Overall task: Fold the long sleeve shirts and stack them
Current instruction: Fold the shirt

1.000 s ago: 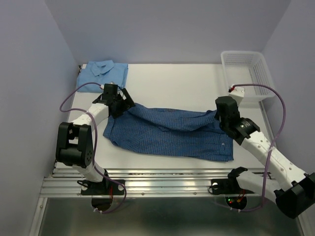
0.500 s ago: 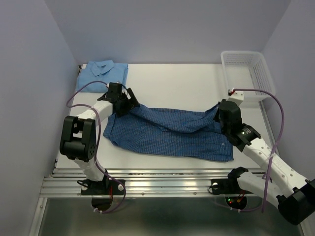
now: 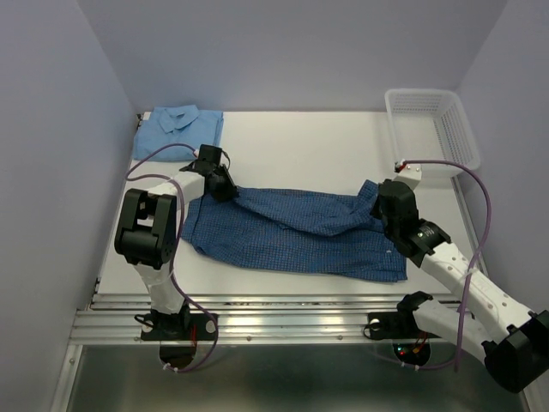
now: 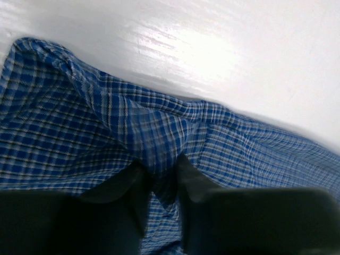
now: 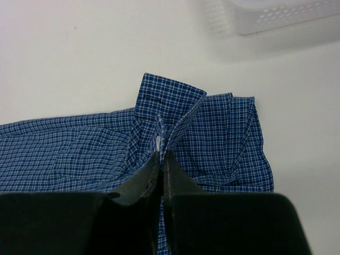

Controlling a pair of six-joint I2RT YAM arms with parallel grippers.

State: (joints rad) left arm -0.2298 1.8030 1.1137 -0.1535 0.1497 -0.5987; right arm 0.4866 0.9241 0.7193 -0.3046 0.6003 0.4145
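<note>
- table (image 3: 300, 142): white, bears both shirts
- dark blue check shirt (image 3: 300, 236): spread mid-table, far edge rumpled
- light sky blue shirt (image 3: 176, 129): folded, far-left corner
- left gripper (image 4: 162, 164): pinched on the dark shirt's far-left fold
- right gripper (image 5: 161, 156): clamped tight on its far-right edge

White table (image 3: 292, 142): checked dark blue shirt (image 3: 300, 236) centre, light blue shirt (image 3: 178, 129) apparently folded far-left, basket (image 3: 429, 133) far-right.

Bare table (image 3: 300, 146) lies open between light blue shirt (image 3: 178, 129) and basket (image 3: 459, 129); checked shirt (image 3: 292, 236) spans the middle.
</note>
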